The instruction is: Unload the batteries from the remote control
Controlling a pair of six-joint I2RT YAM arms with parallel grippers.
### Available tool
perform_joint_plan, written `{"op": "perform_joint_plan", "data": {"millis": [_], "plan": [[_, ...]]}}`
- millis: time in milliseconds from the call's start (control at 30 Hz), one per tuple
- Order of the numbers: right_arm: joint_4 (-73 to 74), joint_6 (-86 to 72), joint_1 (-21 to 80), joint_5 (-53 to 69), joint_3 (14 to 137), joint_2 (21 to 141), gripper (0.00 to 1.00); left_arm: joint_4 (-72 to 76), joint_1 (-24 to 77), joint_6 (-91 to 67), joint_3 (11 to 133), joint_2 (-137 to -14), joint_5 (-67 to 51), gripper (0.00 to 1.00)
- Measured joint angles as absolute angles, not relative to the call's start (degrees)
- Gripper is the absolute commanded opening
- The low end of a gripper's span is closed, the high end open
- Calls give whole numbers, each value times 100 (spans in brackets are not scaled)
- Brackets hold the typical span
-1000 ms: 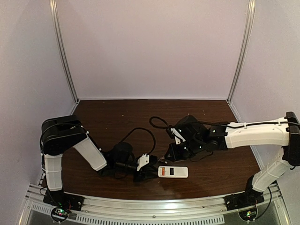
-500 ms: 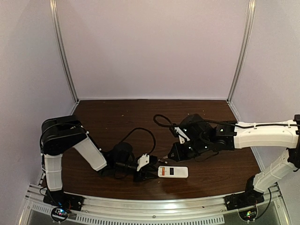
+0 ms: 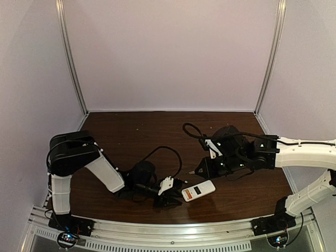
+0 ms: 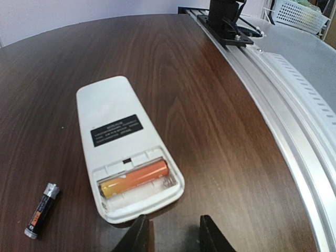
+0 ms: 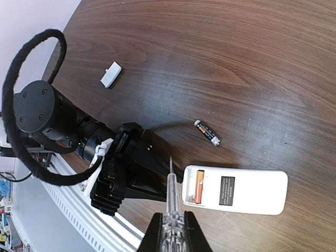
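The white remote control (image 4: 122, 142) lies back side up on the brown table, its battery compartment open. The orange battery (image 4: 135, 177) sits inside it. The black battery with a silvery end (image 4: 41, 211) lies loose on the table to the left of the remote. My left gripper (image 4: 173, 237) is open and empty, its fingertips just short of the remote's compartment end. My right gripper (image 5: 170, 223) is shut on a clear-handled screwdriver (image 5: 170, 197), whose tip points beside the compartment end of the remote (image 5: 236, 191). The top view shows the remote (image 3: 198, 190) between both grippers.
The small white cover piece (image 5: 111, 74) lies apart on the table, beyond the left arm's black wrist (image 5: 121, 173). The silver front rail (image 4: 283, 105) runs along the table's near edge, to the right of the remote. A black cable (image 5: 21, 94) loops above the left wrist.
The left gripper has pushed rightwards and the remote has shifted right and turned slightly. The right arm has drawn back to the right with the screwdriver.
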State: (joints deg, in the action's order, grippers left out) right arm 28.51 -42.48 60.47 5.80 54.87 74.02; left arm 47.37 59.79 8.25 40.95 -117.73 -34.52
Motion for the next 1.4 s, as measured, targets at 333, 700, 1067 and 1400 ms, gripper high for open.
{"op": "perform_joint_plan", "data": {"millis": [333, 700, 1067, 1400], "plan": [[3210, -4145, 6047, 515, 5435, 7227, 0, 4687, 6060, 821, 3988, -11671, -3516, 38], [3603, -3610, 6093, 532, 5507, 7564, 0, 4816, 6060, 829, 3835, -11590, -3081, 39], [3758, -3404, 6276, 532, 5830, 8409, 0, 5017, 6060, 779, 3776, -11590, -2635, 46], [3806, -3306, 6305, 528, 6023, 8783, 0, 5094, 6060, 740, 3750, -11592, -2532, 60]]}}
